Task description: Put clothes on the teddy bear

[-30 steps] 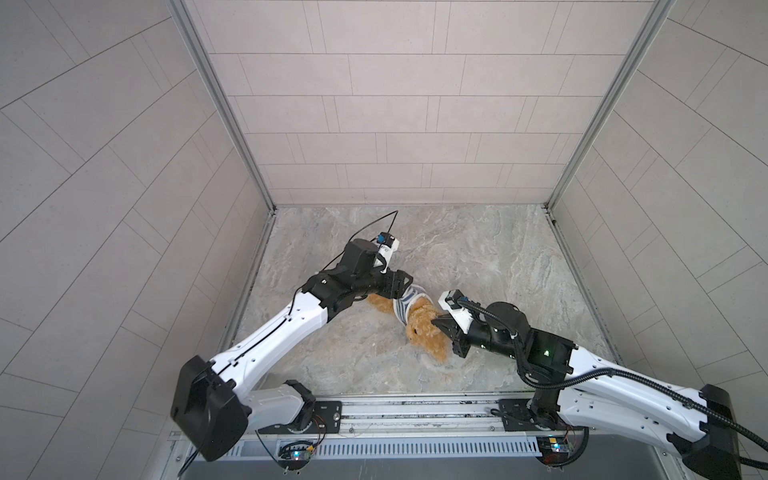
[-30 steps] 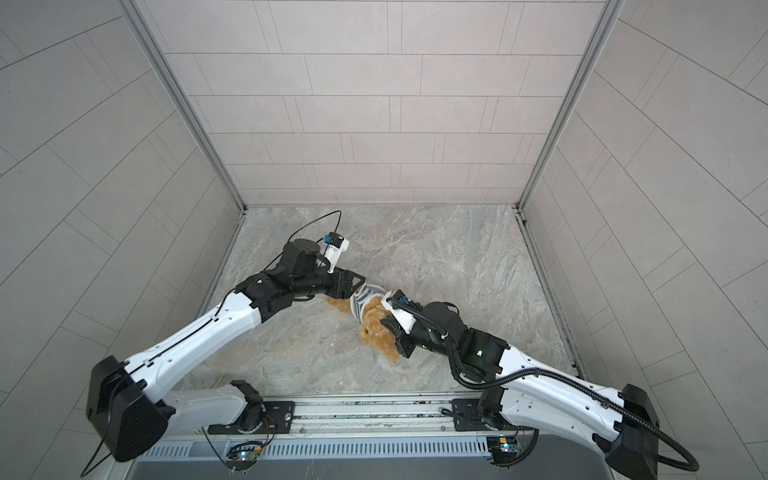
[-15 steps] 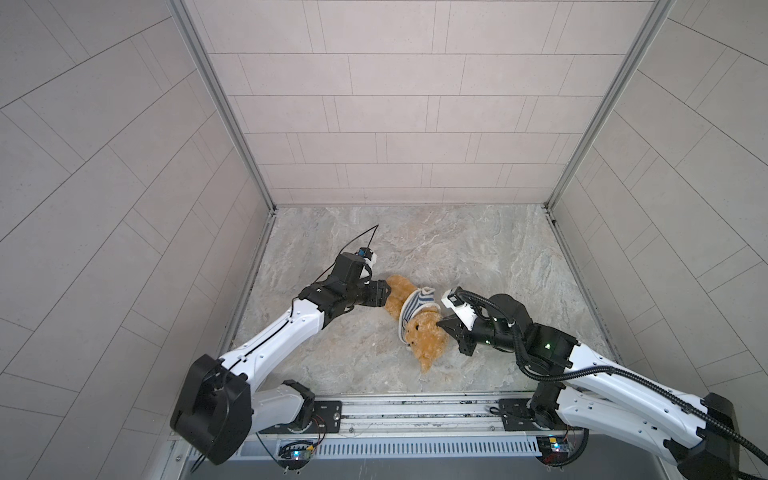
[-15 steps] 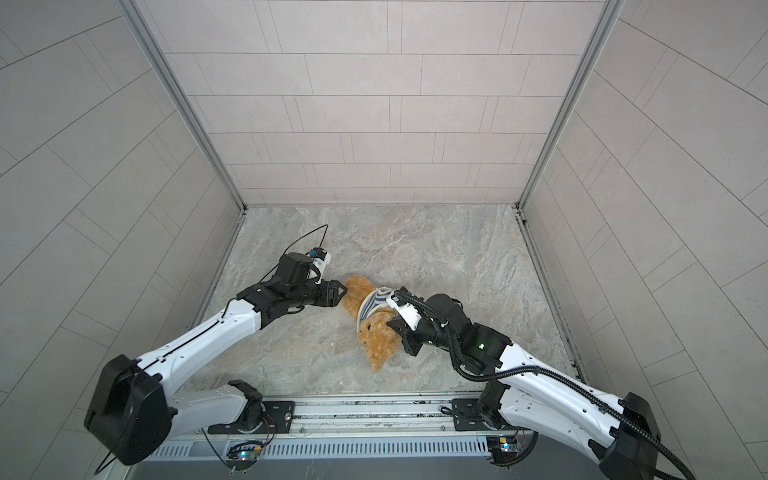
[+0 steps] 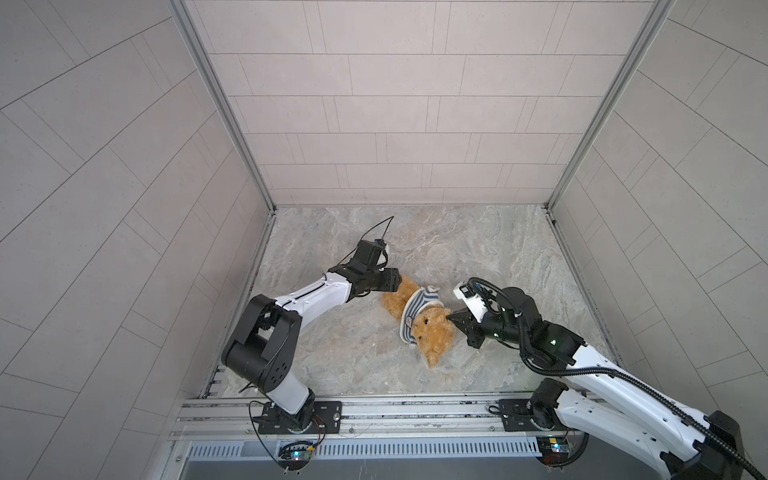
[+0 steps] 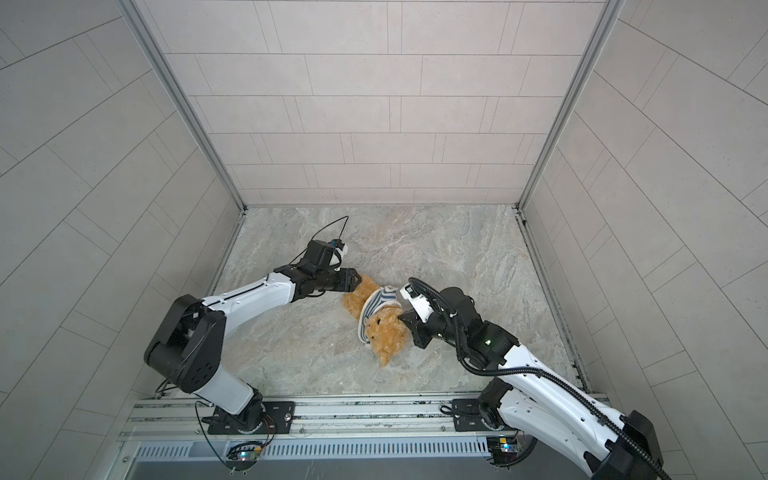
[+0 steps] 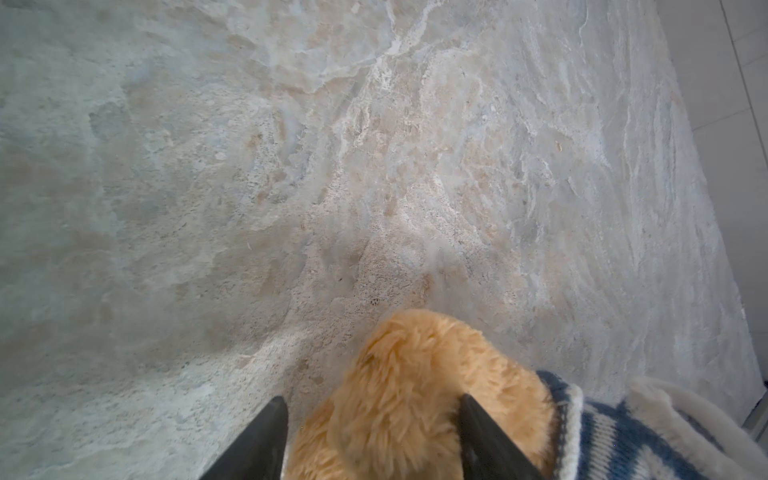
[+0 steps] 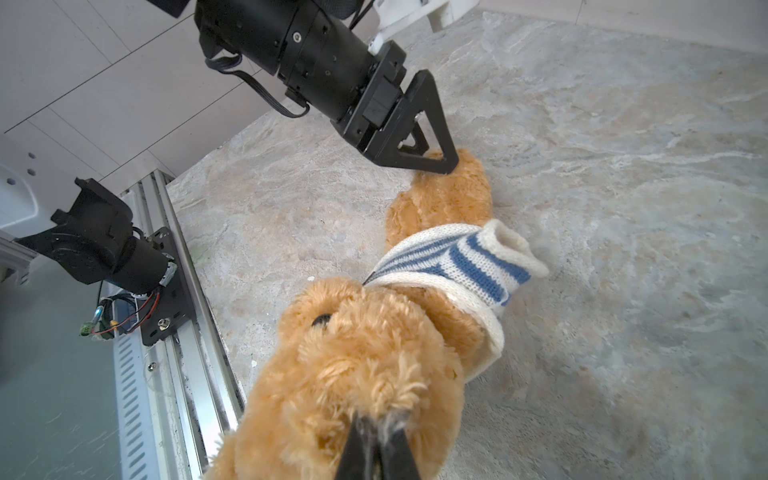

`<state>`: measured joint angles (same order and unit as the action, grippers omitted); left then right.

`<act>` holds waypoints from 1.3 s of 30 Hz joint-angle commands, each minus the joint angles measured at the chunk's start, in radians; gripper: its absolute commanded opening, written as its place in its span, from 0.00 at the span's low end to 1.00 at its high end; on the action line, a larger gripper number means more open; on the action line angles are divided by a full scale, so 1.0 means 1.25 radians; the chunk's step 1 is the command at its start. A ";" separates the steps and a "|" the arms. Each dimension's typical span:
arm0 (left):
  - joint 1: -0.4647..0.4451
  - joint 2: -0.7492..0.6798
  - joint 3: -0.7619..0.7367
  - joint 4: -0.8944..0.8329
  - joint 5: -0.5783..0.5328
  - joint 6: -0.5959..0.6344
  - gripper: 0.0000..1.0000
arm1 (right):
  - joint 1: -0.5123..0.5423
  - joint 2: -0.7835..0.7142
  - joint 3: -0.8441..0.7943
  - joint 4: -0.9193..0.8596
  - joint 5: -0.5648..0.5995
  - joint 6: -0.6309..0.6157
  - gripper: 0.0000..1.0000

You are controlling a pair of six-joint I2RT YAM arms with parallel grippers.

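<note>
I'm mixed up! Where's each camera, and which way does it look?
Both top views: above front rail, looking down on both arms, teddy bear.
Left wrist: on left arm, looking along its jaws at a bear leg.
Right wrist: on right arm, past its jaws pinching head fur, toward left arm.
All share bear and striped shirt.

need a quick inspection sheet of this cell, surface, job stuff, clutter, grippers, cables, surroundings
surface: marbled stone-look tabletop.
job's things: teddy bear lying on the table; striped shirt bunched round its torso, one sleeve sticking out empty.
clutter: nothing seen beyond tiny pale specks.
grippers: left gripper jaws apart astride a bear leg, pinch unclear; right gripper shut on the head fur.
cables: black cable loop above the left wrist; corrugated hose along the right arm.
surroundings: grey tiled walls on three sides; aluminium rail in front.
</note>
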<state>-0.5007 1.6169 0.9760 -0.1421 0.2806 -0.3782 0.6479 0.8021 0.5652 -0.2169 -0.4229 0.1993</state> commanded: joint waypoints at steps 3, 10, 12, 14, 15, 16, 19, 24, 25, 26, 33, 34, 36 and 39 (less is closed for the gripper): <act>-0.041 0.009 -0.017 -0.005 -0.027 0.012 0.51 | -0.045 0.009 -0.002 -0.030 0.006 0.003 0.00; -0.074 -0.055 -0.132 0.011 -0.070 -0.007 0.40 | -0.082 0.073 0.031 -0.076 0.115 -0.021 0.06; -0.077 -0.089 -0.173 0.013 -0.074 -0.014 0.36 | -0.090 0.092 0.036 -0.075 0.139 -0.023 0.09; -0.079 -0.134 -0.219 0.014 -0.084 -0.026 0.31 | -0.097 0.107 0.039 -0.066 0.150 -0.026 0.11; -0.079 -0.157 -0.239 0.017 -0.086 -0.034 0.29 | -0.100 0.112 0.039 -0.061 0.152 -0.027 0.12; -0.079 -0.182 -0.262 0.019 -0.091 -0.041 0.28 | -0.102 0.117 0.039 -0.054 0.155 -0.027 0.13; -0.079 -0.246 -0.306 0.019 -0.096 -0.060 0.25 | -0.105 0.134 0.067 -0.043 0.163 -0.027 0.17; -0.081 -0.319 -0.356 0.048 -0.073 -0.098 0.19 | -0.106 0.128 0.080 -0.025 0.131 -0.008 0.31; -0.083 -0.331 -0.363 0.053 -0.071 -0.102 0.18 | -0.105 0.119 0.080 -0.020 0.118 0.001 0.34; -0.086 -0.342 -0.367 0.053 -0.074 -0.104 0.17 | -0.106 0.107 0.077 -0.012 0.106 0.010 0.37; -0.110 -0.388 -0.396 0.059 -0.086 -0.115 0.14 | -0.106 0.013 0.048 0.019 0.040 0.099 0.71; -0.117 -0.392 -0.401 0.058 -0.091 -0.120 0.14 | -0.106 0.000 0.048 0.029 0.029 0.115 0.75; -0.129 -0.403 -0.410 0.056 -0.100 -0.129 0.13 | -0.105 -0.020 0.015 0.046 0.004 0.146 0.79; -0.137 -0.425 -0.426 0.059 -0.104 -0.143 0.13 | -0.104 -0.036 -0.007 0.036 0.000 0.161 0.83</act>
<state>-0.6594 1.1103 0.4683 -0.0708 0.1593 -0.5350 0.5163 0.7708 0.5838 -0.1795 -0.3893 0.3481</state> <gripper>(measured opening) 0.132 0.823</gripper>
